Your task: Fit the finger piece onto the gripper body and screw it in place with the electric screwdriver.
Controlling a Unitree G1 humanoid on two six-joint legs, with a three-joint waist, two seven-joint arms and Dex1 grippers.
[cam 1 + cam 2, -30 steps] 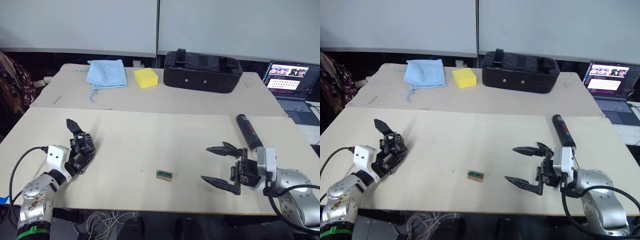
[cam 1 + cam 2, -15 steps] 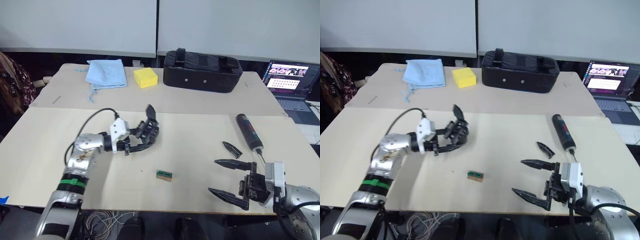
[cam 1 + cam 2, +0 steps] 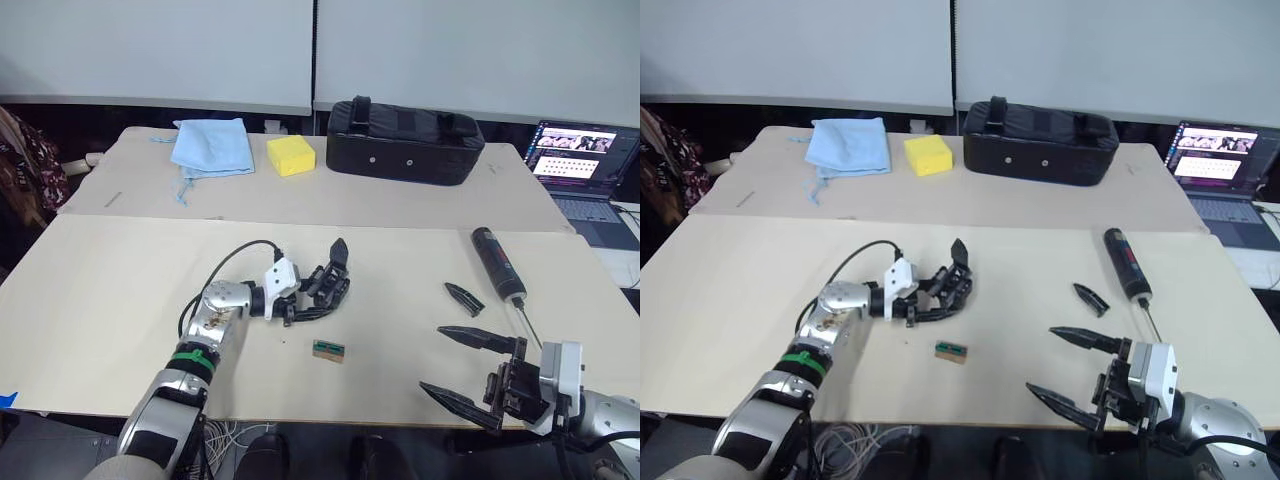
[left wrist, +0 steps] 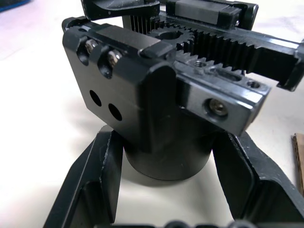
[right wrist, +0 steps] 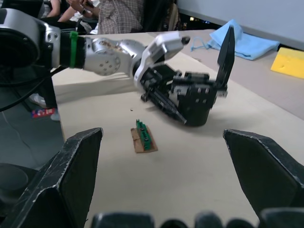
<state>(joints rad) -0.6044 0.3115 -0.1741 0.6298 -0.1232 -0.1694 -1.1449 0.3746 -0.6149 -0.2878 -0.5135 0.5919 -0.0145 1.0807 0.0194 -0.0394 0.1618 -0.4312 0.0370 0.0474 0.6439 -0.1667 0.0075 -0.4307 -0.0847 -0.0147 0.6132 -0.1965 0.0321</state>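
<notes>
The left gripper point(image 3: 318, 300) has its fingers point(image 4: 97, 183) clamped on either side of the round base of the gripper body point(image 4: 156, 104), which stands on the near desk point(image 3: 120, 290) a little left of centre with its one mounted finger pointing up. The right gripper point(image 3: 478, 372) hovers over the desk's near right edge with its fingers point(image 5: 78, 159) wide apart and nothing between them. The finger piece point(image 3: 463, 298) lies loose on the desk, between the held body and the electric screwdriver point(image 3: 497, 263), and just beside the screwdriver's thin bit. My judgement is that the task is at its start: the body is steadied, but the finger piece is not yet picked up or fitted, and the screwdriver lies untouched. The next move seems to call for the right gripper to reach forward to the finger piece, close on its narrow sides and carry it across to the toothed rack on top of the body, matching its holes to the threaded ones there. A small green-topped block point(image 3: 328, 350) lies near the body; what it is cannot be made out. No loose screws can be made out on the desk, and the finger piece's ribbing is too small to tell.
</notes>
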